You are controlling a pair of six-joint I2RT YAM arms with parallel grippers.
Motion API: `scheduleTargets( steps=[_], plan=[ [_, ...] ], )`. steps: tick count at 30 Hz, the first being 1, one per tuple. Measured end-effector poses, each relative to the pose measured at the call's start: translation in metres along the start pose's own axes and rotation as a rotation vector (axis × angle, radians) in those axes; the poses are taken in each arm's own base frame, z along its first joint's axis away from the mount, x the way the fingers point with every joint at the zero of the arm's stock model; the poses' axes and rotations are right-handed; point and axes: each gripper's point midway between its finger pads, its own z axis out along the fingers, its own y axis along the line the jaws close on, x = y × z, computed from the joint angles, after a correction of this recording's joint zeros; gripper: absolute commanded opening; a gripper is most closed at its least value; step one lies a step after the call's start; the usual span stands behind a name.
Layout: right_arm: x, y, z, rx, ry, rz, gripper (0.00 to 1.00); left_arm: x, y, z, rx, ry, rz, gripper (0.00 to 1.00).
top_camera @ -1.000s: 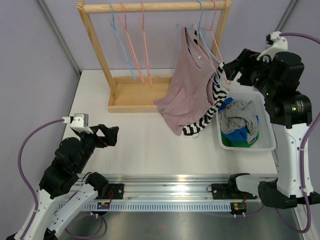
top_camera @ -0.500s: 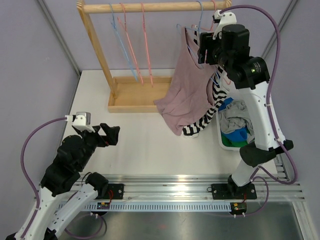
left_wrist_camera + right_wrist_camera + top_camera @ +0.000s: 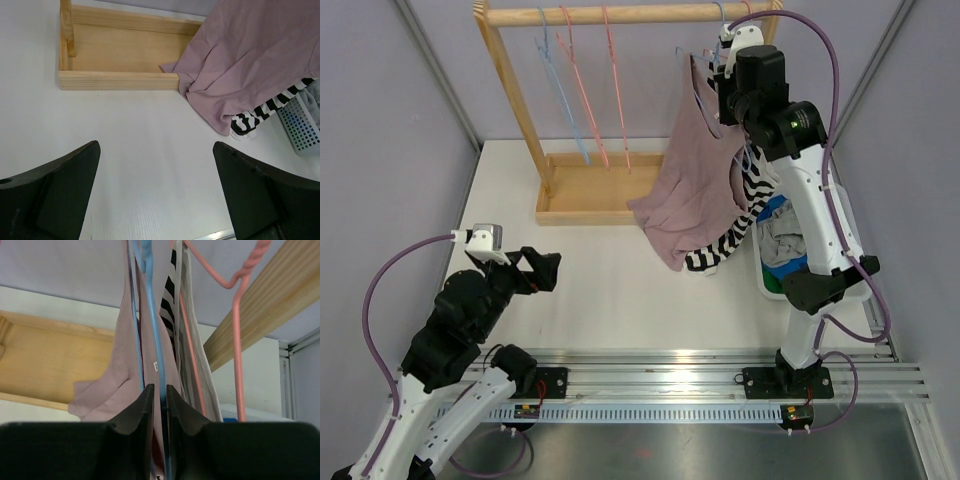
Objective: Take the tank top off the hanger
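Fabric is what I am after: the mauve tank top (image 3: 695, 190) hangs from the blue hanger (image 3: 152, 330) at the right end of the wooden rail (image 3: 620, 14). Its hem trails down to the worktop (image 3: 610, 270) toward the far right corner, in front of a striped top (image 3: 752, 200). My right fingers (image 3: 135, 415) are up under the rail, drawn narrow around the hanger's wire beside the strap, I judge to steady one while the other slides off; whether they already bite I cannot tell. My left fingers (image 3: 65, 185) hang spread wide and empty over the near left corner, out of the way. White, matt worktop; a mesh basket (image 3: 860, 285) of clothes at its right edge; plain lilac walls (image 3: 380, 150) around.
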Motion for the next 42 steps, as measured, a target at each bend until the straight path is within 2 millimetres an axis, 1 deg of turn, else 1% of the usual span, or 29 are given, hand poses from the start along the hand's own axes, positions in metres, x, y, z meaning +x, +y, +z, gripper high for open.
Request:
scheduleTargets(
  steps=[1,2,6,10,14,17,23,25,30,32,35,37,38,41,42],
  plan=[
    [0.001,0.001,0.003,0.000,0.003,-0.004,0.12,0.000,-0.001,0.000,0.003,0.001,0.000,0.99],
    [0.001,0.002,0.006,-0.002,0.004,-0.004,0.00,0.000,-0.001,0.000,0.005,0.002,0.000,0.99],
    [0.001,0.005,0.009,-0.011,0.004,0.003,0.00,0.001,-0.002,0.000,0.012,0.005,0.000,0.99],
    [-0.003,0.010,0.006,-0.024,-0.007,0.005,0.00,0.001,-0.003,0.000,0.016,0.006,0.000,0.99],
    [-0.007,0.019,0.001,-0.051,-0.018,0.005,0.00,0.001,-0.003,0.000,0.016,0.006,0.000,0.99],
    [-0.012,0.022,-0.006,-0.066,-0.036,0.015,0.00,0.001,-0.003,0.000,0.017,0.006,0.000,0.99],
    [-0.030,0.022,-0.025,-0.103,-0.100,0.040,0.00,0.002,-0.005,0.000,0.027,0.009,-0.001,0.99],
    [-0.034,0.022,-0.031,-0.115,-0.121,0.046,0.00,0.002,-0.007,-0.001,0.038,0.013,-0.001,0.99],
    [-0.043,0.030,-0.049,-0.169,-0.166,0.051,0.00,0.001,-0.011,-0.001,0.063,0.013,-0.003,0.99],
    [-0.049,0.032,-0.053,-0.185,-0.188,0.054,0.00,0.002,-0.013,-0.001,0.072,0.015,-0.003,0.99],
    [-0.052,0.035,-0.057,-0.207,-0.202,0.056,0.00,0.004,-0.016,0.000,0.090,0.018,-0.003,0.99],
    [-0.049,0.040,-0.059,-0.236,-0.198,0.062,0.00,0.004,-0.020,0.000,0.113,0.021,-0.004,0.99],
    [-0.044,0.043,-0.062,-0.257,-0.186,0.068,0.00,0.004,-0.021,0.000,0.119,0.021,-0.005,0.99],
    [-0.017,0.053,-0.077,-0.314,-0.135,0.093,0.00,0.002,-0.028,-0.001,0.156,0.016,-0.008,0.99],
    [-0.005,0.058,-0.086,-0.347,-0.124,0.105,0.00,0.000,-0.031,-0.001,0.168,0.009,-0.011,0.99]
  ],
)
